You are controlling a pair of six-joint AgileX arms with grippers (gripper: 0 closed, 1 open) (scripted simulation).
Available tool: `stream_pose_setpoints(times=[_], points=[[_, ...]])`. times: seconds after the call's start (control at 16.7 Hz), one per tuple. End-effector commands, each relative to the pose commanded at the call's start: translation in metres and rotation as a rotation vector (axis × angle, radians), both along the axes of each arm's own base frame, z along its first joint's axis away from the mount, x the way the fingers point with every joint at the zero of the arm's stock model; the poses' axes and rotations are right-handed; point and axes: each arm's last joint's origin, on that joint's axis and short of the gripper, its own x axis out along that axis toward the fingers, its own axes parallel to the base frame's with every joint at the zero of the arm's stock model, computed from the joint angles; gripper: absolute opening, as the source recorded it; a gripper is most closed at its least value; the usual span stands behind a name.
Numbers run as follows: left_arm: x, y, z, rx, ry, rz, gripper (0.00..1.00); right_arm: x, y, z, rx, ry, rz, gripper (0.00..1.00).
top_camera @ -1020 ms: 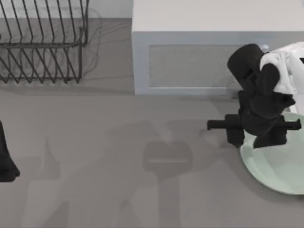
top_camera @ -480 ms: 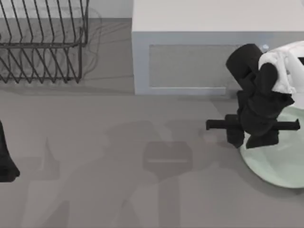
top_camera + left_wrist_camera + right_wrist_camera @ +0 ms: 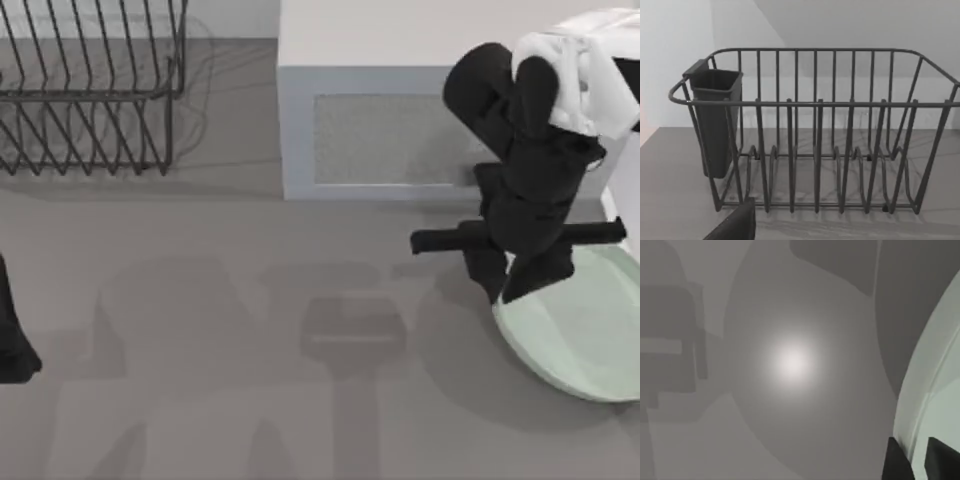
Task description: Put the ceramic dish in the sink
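Ceramic dish point(image 3: 585, 340) — pale mint green, glossy, round, at the table's right side, partly past the top view's right edge. Its left rim sits under the right gripper point(image 3: 515, 290); the shadow beneath the plate suggests it is tilted or raised off the table rather than lying flat.

Right gripper — black, over the dish's left rim, just in front of the microwave point(image 3: 400, 130). In the right wrist view two dark fingertips point(image 3: 897, 462) straddle the dish rim point(image 3: 925, 405) with a narrow gap, so it appears closed on the edge — a rim pinch, the likely grip for a thing this flat and wide.

Left arm point(image 3: 15, 340) — parked at the table's left edge, its camera facing the dish rack point(image 3: 815, 140). I cannot tell the state of its fingers.

Dish rack point(image 3: 90, 90) — black wire, far left, with a dark cutlery cup point(image 3: 715, 120) hung on one end.

Sink — not located from here; the carry remains to be done.
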Motion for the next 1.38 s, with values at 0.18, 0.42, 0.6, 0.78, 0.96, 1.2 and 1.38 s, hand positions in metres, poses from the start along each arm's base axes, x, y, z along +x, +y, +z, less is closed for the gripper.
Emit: stream_pose_setpoints(times=[0.18, 0.42, 0.6, 0.78, 0.96, 1.2, 1.38], points=[[0.000, 0.000, 0.000, 0.000, 0.000, 0.000, 1.00, 0.003, 0.007, 0.048, 0.009, 0.001, 0.013, 0.00], [0.000, 0.000, 0.000, 0.000, 0.000, 0.000, 1.00, 0.008, 0.000, 0.115, 0.020, -0.045, -0.010, 0.00], [0.000, 0.000, 0.000, 0.000, 0.000, 0.000, 1.00, 0.009, -0.014, 0.155, 0.023, -0.091, -0.045, 0.00], [0.000, 0.000, 0.000, 0.000, 0.000, 0.000, 1.00, 0.007, -0.026, 0.182, 0.023, -0.127, -0.073, 0.00], [0.000, 0.000, 0.000, 0.000, 0.000, 0.000, 1.00, 0.006, -0.031, 0.189, 0.022, -0.139, -0.083, 0.00], [0.000, 0.000, 0.000, 0.000, 0.000, 0.000, 1.00, 0.005, -0.030, 0.190, 0.024, -0.141, -0.080, 0.00], [0.000, 0.000, 0.000, 0.000, 0.000, 0.000, 1.00, 0.010, -0.049, 0.198, 0.006, -0.149, -0.125, 0.00]])
